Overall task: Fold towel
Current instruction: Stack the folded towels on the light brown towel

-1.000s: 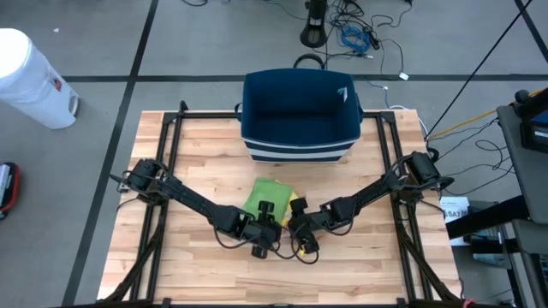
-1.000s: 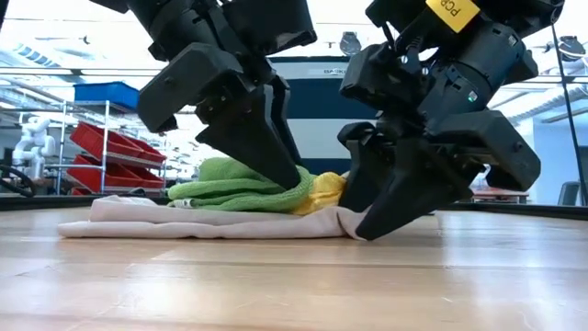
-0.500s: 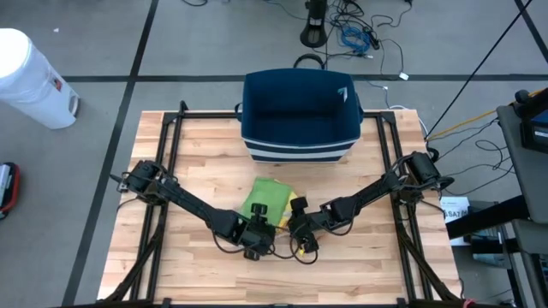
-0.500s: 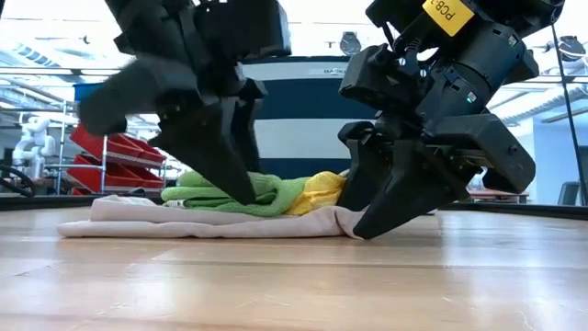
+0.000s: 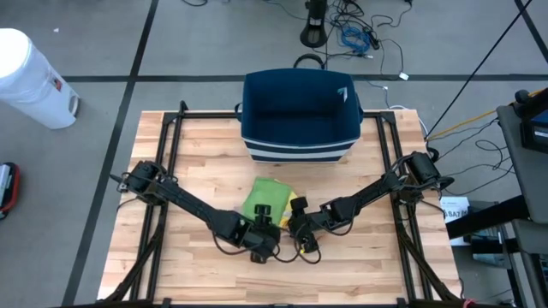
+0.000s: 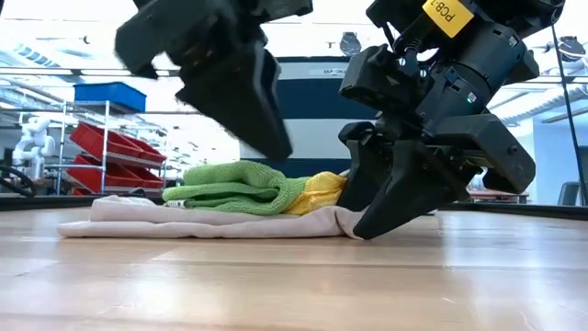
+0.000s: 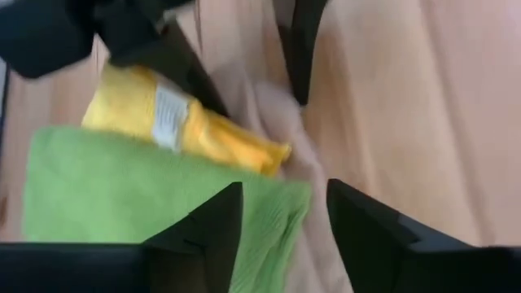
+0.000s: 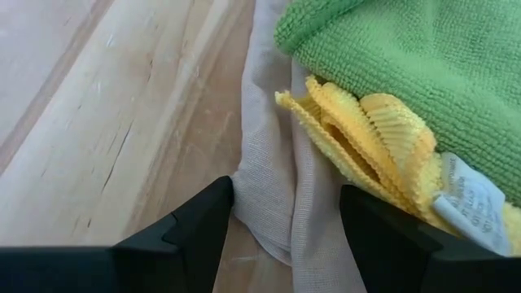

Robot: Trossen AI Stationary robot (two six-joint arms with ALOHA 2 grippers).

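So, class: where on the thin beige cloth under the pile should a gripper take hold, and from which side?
Probably the beige cloth at its free edge, beside the yellow towel. There it bunches into a raised fold off the table, and the right gripper already straddles it. Come from the open wood side, low, since the green towel covers the rest.

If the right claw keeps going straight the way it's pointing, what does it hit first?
Most likely the beige cloth: in the right wrist view its bunched edge lies between the open fingers of the right claw, low at the table. Just past it come the yellow cloth and then the green towel.
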